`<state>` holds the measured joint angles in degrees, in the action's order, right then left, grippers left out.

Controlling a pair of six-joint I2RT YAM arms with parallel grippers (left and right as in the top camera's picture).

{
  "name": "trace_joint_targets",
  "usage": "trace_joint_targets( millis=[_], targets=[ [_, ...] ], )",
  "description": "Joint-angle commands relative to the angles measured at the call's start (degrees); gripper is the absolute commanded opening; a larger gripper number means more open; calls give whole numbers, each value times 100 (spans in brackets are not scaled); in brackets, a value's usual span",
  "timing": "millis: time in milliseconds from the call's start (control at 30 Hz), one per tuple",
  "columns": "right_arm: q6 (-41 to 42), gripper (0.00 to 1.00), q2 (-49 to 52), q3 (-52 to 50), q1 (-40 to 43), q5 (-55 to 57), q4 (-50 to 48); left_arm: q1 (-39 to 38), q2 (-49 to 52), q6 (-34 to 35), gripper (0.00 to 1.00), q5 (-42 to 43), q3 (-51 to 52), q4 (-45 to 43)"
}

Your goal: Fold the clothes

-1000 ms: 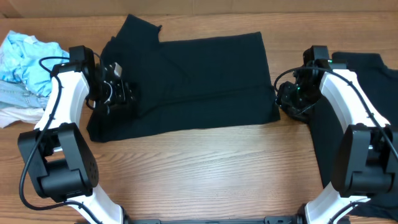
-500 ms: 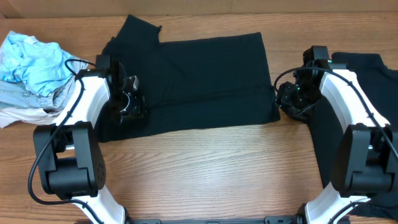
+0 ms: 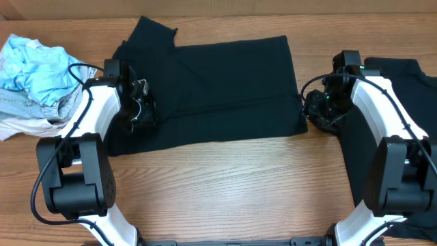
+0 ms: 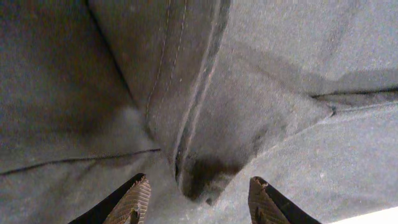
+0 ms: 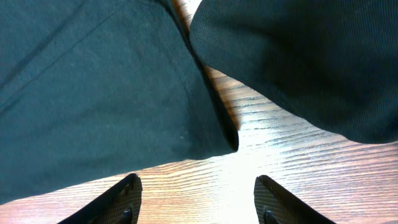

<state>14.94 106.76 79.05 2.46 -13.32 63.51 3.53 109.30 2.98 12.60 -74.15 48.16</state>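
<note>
The left gripper [image 4: 198, 186] hung with its jaws parted about halfway, and nothing was caught between them. Its ribbed fingertips [image 4: 135, 198] stood either side of a raised, stitched fold of dark cloth, close above it; whether they touched the cloth could not be told. That fold belonged to the black T-shirt [image 3: 225, 89], and the gripper sat over the shirt's left end, near its front corner.

The right gripper [image 5: 196, 180] was likewise about half open and held nothing. Between its fingertips lay bare wood, with the shirt's right front corner just beyond them.

The black T-shirt lay spread flat in the middle of the worktop [image 3: 239, 184], its long side running left to right. One sleeve [image 3: 156, 31] stuck out at the far left corner, towards the back edge. A soft crease ran along the shirt's length.

A second black T-shirt [image 3: 410, 75] lay at the right edge of the worktop, partly under the right arm. Its near edge came close to the first shirt's corner, with a narrow strip of wood between the two.

At the far left a heap of pale blue cloth [image 3: 34, 68] sat crumpled, with some white cloth [image 3: 17, 126] under it, apart from the black shirt.
</note>
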Motion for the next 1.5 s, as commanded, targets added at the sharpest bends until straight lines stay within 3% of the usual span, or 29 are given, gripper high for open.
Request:
trace_joint_targets(
  millis=[0, 100, 333, 467, 533, 567, 600, 633, 767, 900, 967, 1067, 1467],
  targets=[
    [-20, 62, -127, 105, -24, -44, -13, -96, -63, 0, 47, -151, 101, -70],
    [-20, 62, -127, 105, -24, -44, -11, -94, -63, 2, 36, -227, 101, -181],
    [-20, 62, -127, 105, -24, -44, -2, -98, -63, 42, 37, -214, 105, -258],
    [-20, 62, -127, 105, -24, -42, -13, -98, -63, 122, 14, -181, 105, -369],
    [-20, 61, -127, 105, -24, -42, -13, -98, -63, 157, 11, -94, 105, -387],
    [-20, 61, -127, 105, -24, -42, -13, -98, -63, 157, 15, -48, 105, -380],
    [-20, 61, -127, 105, -24, -42, -9, -101, -63, 160, 46, 13, 105, -302],
    [-20, 61, -127, 105, -24, -42, -2, -101, -63, 168, 54, 26, 105, -243],
    [-20, 62, -127, 105, -24, -39, 0, -98, -63, 173, 55, 13, 190, -192],
    [-20, 62, -127, 105, -24, -39, -15, -98, -63, 177, 47, 11, 459, -374],
    [-20, 62, -127, 105, -24, -37, -15, -98, -63, 280, 24, 13, 581, -498],
    [-20, 62, -127, 105, -24, -39, -15, -98, -66, 352, 4, 20, 562, -636],
    [-20, 62, -127, 105, -24, -39, -13, -90, -66, 885, 4, 52, -262, -1038]
  ],
)
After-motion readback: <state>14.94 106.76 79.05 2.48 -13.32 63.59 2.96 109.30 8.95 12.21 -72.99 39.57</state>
